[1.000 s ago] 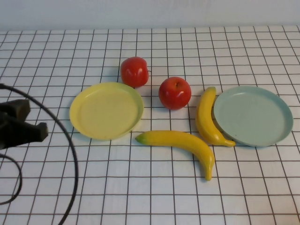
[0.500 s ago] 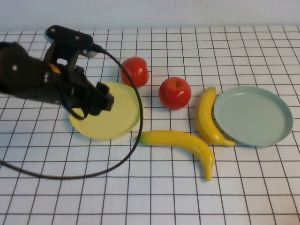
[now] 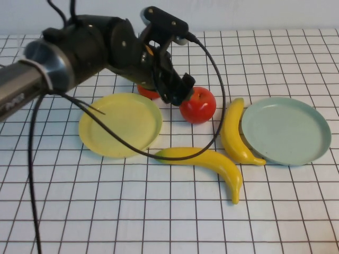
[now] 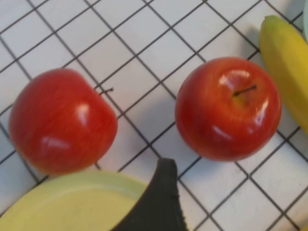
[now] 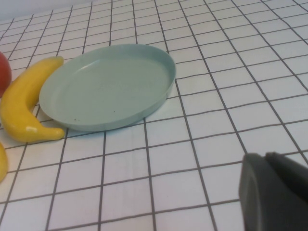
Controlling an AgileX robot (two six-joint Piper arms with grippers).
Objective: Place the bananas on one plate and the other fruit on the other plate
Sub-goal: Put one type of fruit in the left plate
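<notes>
Left claw reaching for the 1st apple – nothing plated yet.
The stemmed apple point(image 3: 197, 105) sits on the table just beyond the left claw point(image 3: 180, 89), which hovers spread; next, descend and pinch it. Right claw point(image 5: 274, 192) – pressed together, parked beside the blue-green plate point(image 5: 159, 91).

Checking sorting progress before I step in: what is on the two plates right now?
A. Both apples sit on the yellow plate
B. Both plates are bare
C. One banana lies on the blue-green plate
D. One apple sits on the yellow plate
B: the yellow plate and the blue-green plate hold nothing; both apples and both bananas lie on the table, with the left gripper over the apples.
</notes>
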